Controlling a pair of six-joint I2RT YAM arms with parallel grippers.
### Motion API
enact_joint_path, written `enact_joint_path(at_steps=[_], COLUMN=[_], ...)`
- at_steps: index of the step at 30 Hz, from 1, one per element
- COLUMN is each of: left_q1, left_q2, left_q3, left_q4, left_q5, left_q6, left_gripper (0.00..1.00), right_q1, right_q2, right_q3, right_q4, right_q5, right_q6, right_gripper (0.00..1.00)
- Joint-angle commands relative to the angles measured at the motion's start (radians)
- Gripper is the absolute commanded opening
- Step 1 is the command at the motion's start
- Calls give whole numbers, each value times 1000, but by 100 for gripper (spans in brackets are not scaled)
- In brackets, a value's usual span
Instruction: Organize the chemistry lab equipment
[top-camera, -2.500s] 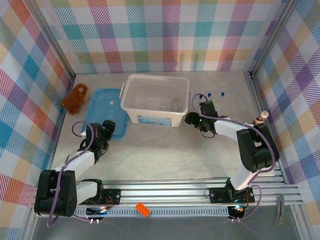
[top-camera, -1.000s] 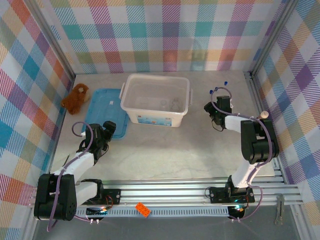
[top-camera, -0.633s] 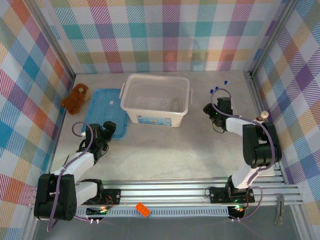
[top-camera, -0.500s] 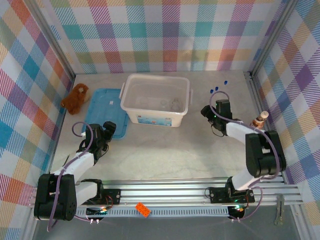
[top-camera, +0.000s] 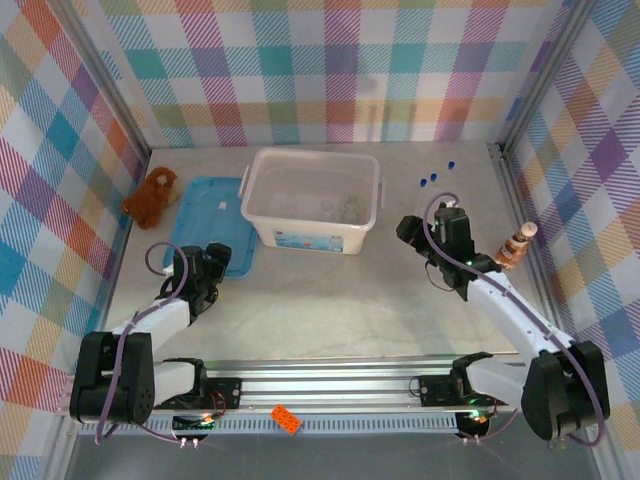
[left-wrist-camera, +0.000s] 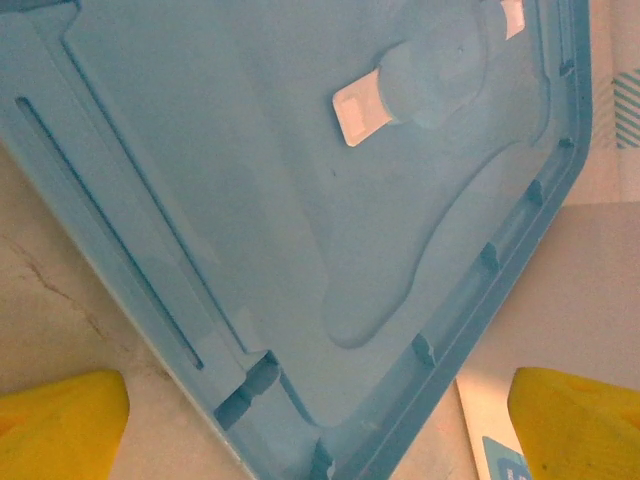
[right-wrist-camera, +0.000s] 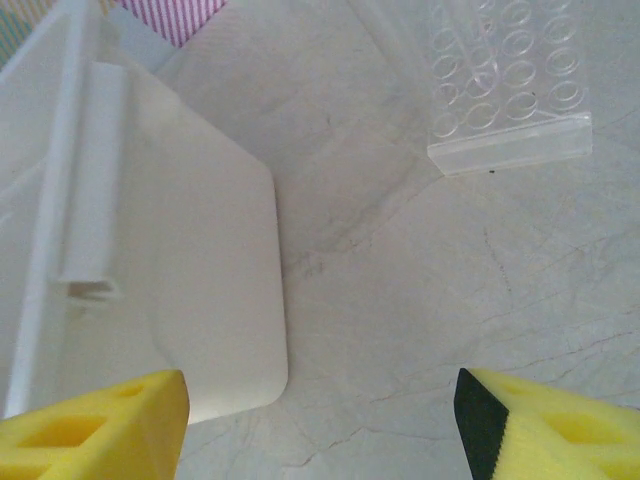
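Bin (top-camera: 313, 200) seen translucent white; worktop (top-camera: 330, 300) beige, veined; lid (top-camera: 203, 215) left of bin blue; plush (top-camera: 150, 197) farther left brown; caps (top-camera: 433, 177) right of bin blue.

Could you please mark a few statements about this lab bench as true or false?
1. The blue lid lies on the table left of the white bin. True.
2. The right gripper holds a test tube. False: its fingers are apart with bare table between them.
3. The brown plush toy sits inside the bin. False: it sits on the table, left of the lid.
4. A clear tube rack lies on the table ahead of the right gripper. True.
5. The left gripper is shut. False: its fingers are spread, over the lid's edge.
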Motion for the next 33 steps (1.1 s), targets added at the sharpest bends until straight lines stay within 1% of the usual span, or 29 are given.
enact_joint_path(at_steps=[1, 8, 13, 17, 21, 28, 30, 33], left_q1=[11, 28, 71, 111, 124, 131, 131, 130], left_q2=[119, 252, 348, 407, 443, 460, 434, 357], left_q3=[-13, -15, -7, -9, -7, 34, 30, 30], left_q4=[193, 354, 450, 508, 560, 559, 545, 451], left_q5=[34, 75, 164, 223, 256, 295, 287, 262], left_q6=[-56, -168, -241, -257, -255, -233, -218, -174], left_gripper=[97, 97, 97, 97, 97, 97, 97, 97], right_q1=[27, 57, 68, 71, 82, 120, 129, 134], right_q2=[-38, -102, -117, -117, -94, -57, -61, -70], right_q3=[-24, -42, -41, -48, -54, -48, -48, -42], right_q4=[-87, -124, -138, -131, -114, -92, -89, -97], right_q5=[28, 43, 61, 63, 64, 83, 89, 90], right_q6=[-41, -43, -51, -50, -49, -44, -42, -48], right_gripper=[72, 72, 72, 72, 73, 72, 73, 73])
